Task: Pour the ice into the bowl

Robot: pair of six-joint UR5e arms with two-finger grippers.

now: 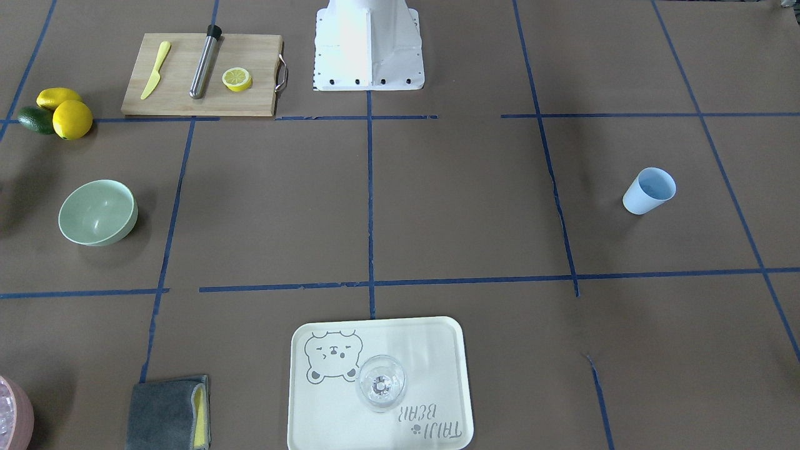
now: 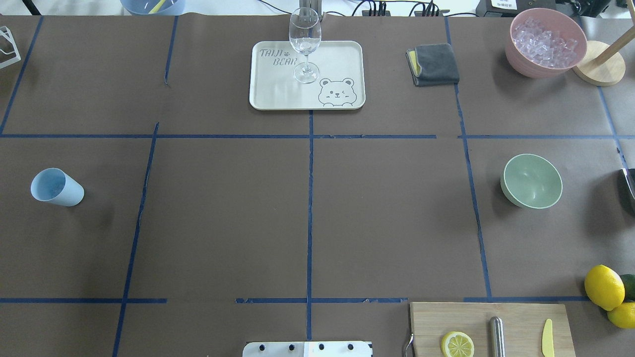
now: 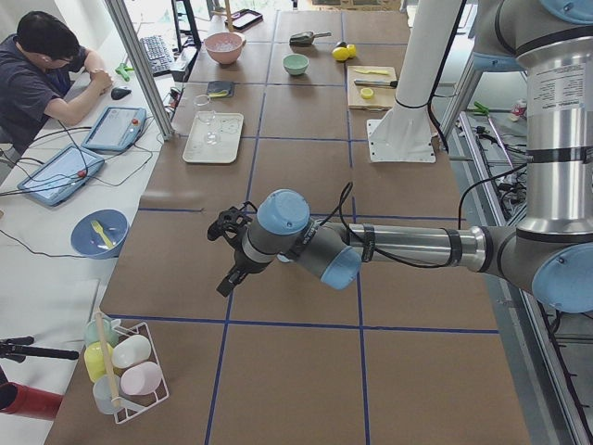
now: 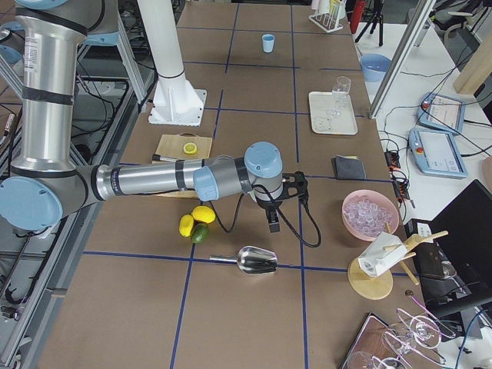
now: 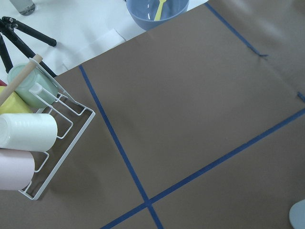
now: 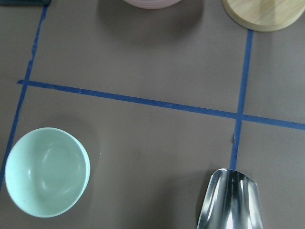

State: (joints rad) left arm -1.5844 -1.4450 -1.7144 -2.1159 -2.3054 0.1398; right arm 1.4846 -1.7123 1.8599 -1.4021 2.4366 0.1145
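Note:
The pale mint-green bowl [image 2: 532, 181] stands empty on the table's right side and shows at lower left in the right wrist view [image 6: 46, 171]. The ice [image 2: 545, 37] fills a pink bowl [image 2: 526, 64] at the far right corner. A metal scoop [image 4: 254, 261] lies on the table; its mouth shows beside the bowl [image 6: 231, 200]. My right gripper [image 4: 274, 223] hangs over the table between the lemons and the pink bowl; I cannot tell if it is open or shut. My left gripper [image 3: 225, 286] hovers over the table's left end, its state also unclear.
A pale blue cup [image 2: 56, 187] stands at the left. A wine glass [image 2: 304, 42] stands on a cream tray [image 2: 347, 94] at the far middle, a grey cloth [image 2: 433, 64] beside it. Cutting board [image 2: 516, 317] and lemons [image 2: 604, 286] sit near right. A wire cup rack [image 5: 28, 129] is at the far left corner and a person [image 3: 37, 74] is beyond the far side.

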